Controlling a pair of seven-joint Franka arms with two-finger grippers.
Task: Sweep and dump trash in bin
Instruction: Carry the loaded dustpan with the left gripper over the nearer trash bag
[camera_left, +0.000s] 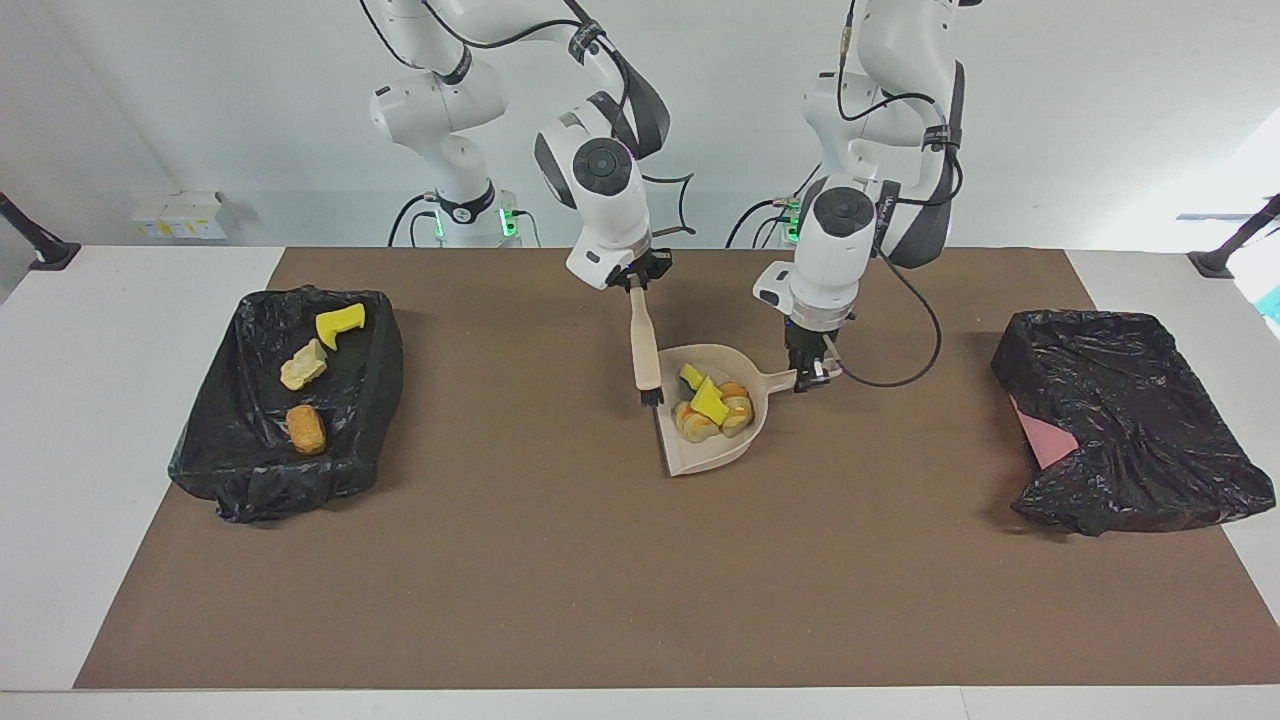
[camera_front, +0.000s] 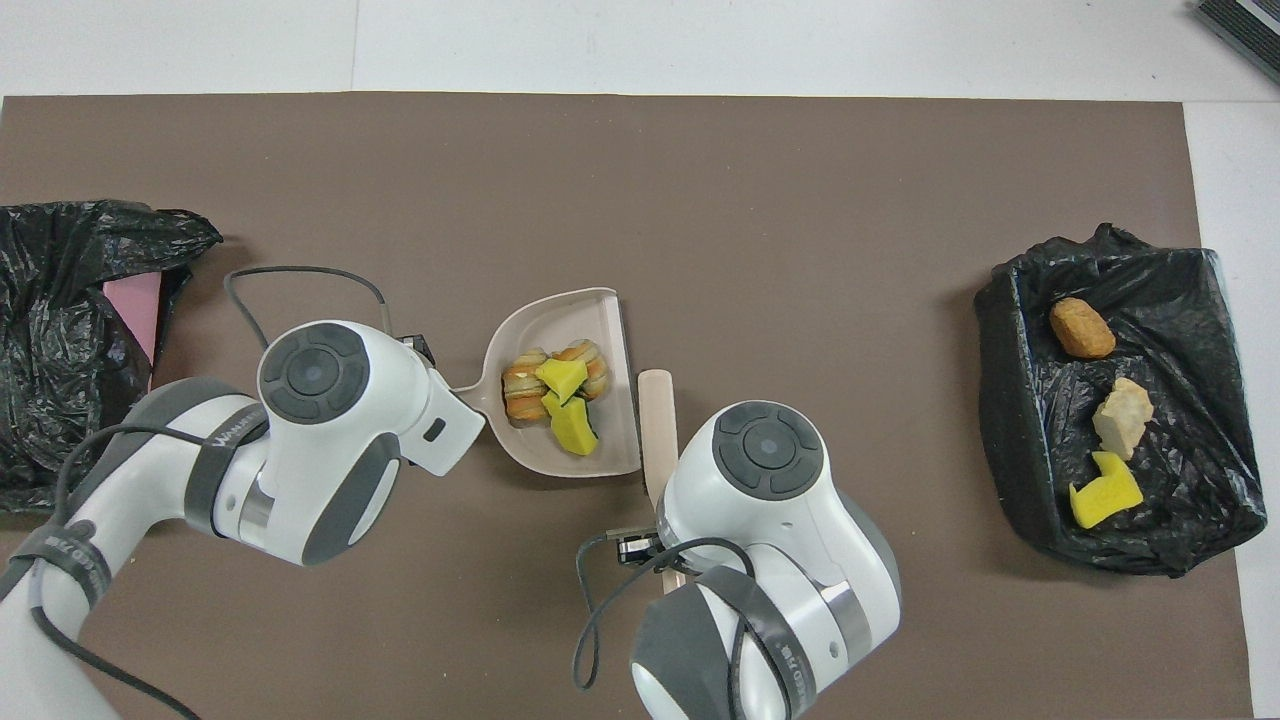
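Observation:
The beige dustpan (camera_left: 700, 455) is on or just over the brown mat at the middle; it also shows in the overhead view (camera_front: 570, 320). It holds several trash pieces (camera_left: 712, 405), yellow foam and tan bread-like scraps (camera_front: 555, 392). My left gripper (camera_left: 808, 368) is shut on the dustpan's handle. My right gripper (camera_left: 636, 283) is shut on the beige brush (camera_left: 646, 345), bristles down beside the pan's open edge, just outside it. In the overhead view both grippers are hidden under their wrists; the brush handle (camera_front: 655, 415) shows.
A black-bag-lined bin (camera_left: 370, 400) toward the right arm's end holds three trash pieces (camera_left: 305, 365), and shows in the overhead view (camera_front: 1000, 400). A second black-bagged bin (camera_left: 1130, 430) with pink showing stands toward the left arm's end (camera_front: 70, 350).

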